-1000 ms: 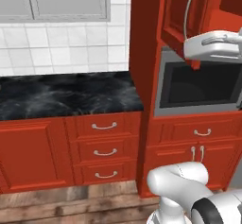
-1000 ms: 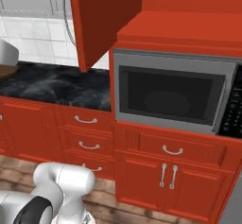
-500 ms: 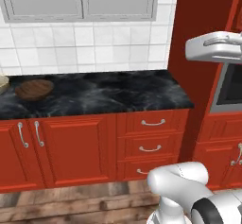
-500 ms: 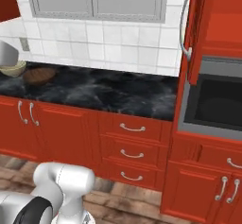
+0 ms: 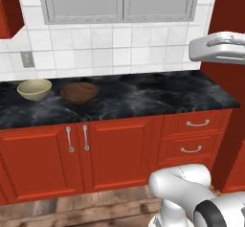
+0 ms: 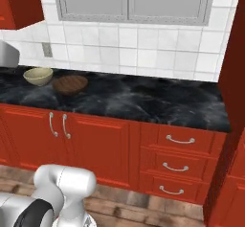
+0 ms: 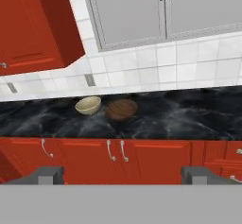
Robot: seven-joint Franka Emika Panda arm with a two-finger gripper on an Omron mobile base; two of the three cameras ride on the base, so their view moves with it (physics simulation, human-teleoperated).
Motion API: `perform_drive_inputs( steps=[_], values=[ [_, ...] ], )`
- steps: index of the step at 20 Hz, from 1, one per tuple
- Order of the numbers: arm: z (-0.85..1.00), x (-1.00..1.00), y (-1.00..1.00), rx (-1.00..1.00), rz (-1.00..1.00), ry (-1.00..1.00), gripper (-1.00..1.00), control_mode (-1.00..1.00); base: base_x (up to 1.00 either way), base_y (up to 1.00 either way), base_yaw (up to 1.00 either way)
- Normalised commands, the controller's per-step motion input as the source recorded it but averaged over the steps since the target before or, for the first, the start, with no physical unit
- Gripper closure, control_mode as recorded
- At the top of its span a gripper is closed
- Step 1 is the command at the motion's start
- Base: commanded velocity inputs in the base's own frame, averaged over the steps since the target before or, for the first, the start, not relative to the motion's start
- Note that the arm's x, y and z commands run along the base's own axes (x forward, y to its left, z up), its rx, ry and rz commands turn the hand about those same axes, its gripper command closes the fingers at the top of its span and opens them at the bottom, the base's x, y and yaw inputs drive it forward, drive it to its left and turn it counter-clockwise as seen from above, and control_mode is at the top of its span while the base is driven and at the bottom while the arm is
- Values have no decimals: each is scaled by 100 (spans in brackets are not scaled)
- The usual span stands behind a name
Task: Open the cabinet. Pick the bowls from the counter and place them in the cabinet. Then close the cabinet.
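cut off: counter at left edge | red wall cabinet at top-left corner

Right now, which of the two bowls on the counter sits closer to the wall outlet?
The pale beige bowl. It sits at the left end, below the outlet, while the dark brown wooden bowl rests just to its right on the black counter.

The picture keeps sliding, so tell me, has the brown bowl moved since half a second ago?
No. The brown bowl still sits just right of the beige bowl on the counter; the whole view shifted because the base drove.
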Motion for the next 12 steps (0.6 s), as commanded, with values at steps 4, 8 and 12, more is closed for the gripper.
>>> perform_drive_inputs(
  steps=[4, 8, 12],
  values=[
    [0, 0, 0, 0, 0, 0, -100, 100, 51, 100, -14],
    [0, 0, 0, 0, 0, 0, -100, 100, 98, 100, -12],
    [0, 0, 0, 0, 0, 0, -100, 100, 100, 5, -12]
  ],
)
